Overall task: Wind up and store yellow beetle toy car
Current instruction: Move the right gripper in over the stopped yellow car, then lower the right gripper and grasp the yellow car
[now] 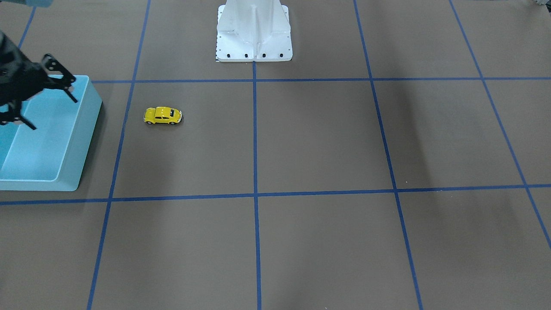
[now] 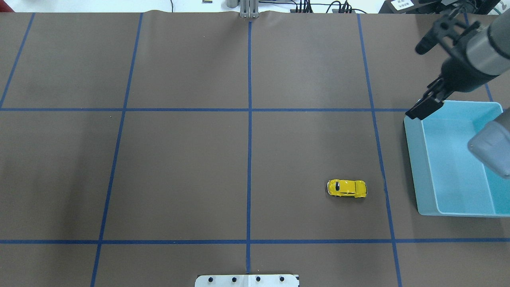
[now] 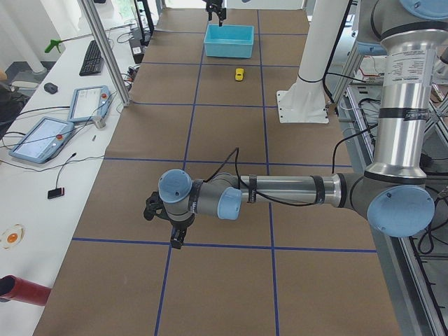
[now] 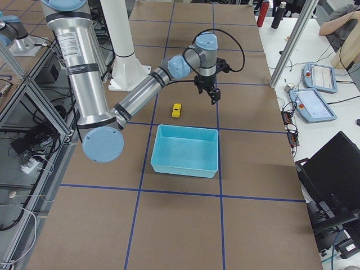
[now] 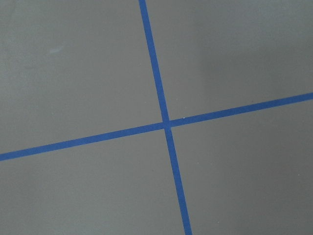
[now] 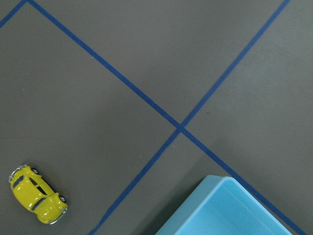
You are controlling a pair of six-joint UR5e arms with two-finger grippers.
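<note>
Near the edge-cropped bin (image 1: 84, 137) stands the car (image 1: 163, 115).

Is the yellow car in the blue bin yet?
No, the yellow beetle toy car sits on its wheels outside the light blue bin, apart from it.

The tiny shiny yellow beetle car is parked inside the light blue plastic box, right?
Not quite. The tiny glossy yellow beetle toy car is parked on the brown table beside the light blue plastic bin, not inside it. The overhead exterior view shows it.
</note>
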